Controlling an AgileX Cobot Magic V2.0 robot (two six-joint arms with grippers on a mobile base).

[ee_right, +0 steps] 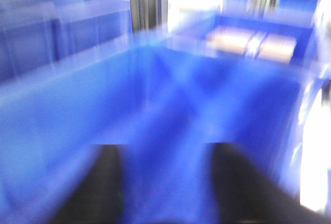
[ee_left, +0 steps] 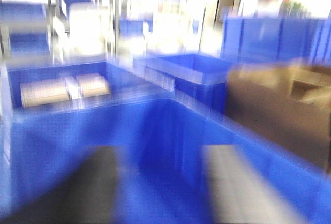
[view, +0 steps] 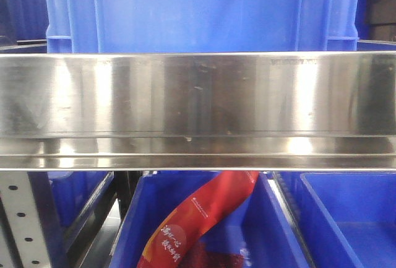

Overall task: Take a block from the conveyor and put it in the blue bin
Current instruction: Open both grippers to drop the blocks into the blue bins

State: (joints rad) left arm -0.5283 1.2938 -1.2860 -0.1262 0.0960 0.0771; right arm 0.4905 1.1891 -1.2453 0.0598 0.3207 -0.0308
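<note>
**Both wrist views over blue bins, no block or belt in sight**

I cannot find the block in any of my three views, so I cannot say which way it points or how its long axis lies. The conveyor's belt does not show either.

From the front camera I get a wide brushed steel rail (view: 198, 110) running straight across the picture from left to right, its long axis level. Behind and above it stands a large blue crate (view: 198, 11) with ribbed walls. Below the rail I see a blue bin (view: 278, 231) holding a red packet (view: 198, 218) with white print, lying on a slant from lower left to upper right. Another blue bin (view: 352, 218) sits just beside it to the right, and a perforated grey upright (view: 21, 218) stands at lower left.

Both wrist cameras are heavily smeared. The left gripper (ee_left: 160, 182) shows two fingers, one dark (ee_left: 95, 182) and one pale (ee_left: 238, 188), standing apart with blue bin floor between them and nothing pinched. That view shows a brown cardboard box (ee_left: 279, 115) at right, plus two pale roll-like things (ee_left: 64, 89) in a blue bin at the far left; I cannot tell what they are.

The right gripper (ee_right: 163, 188) shows two dark fingers (ee_right: 103, 182), likewise spread, with nothing between them, above the inside of a blue bin (ee_right: 67, 110). Two pale shapes (ee_right: 251, 43) sit in a further bin at upper right.
</note>
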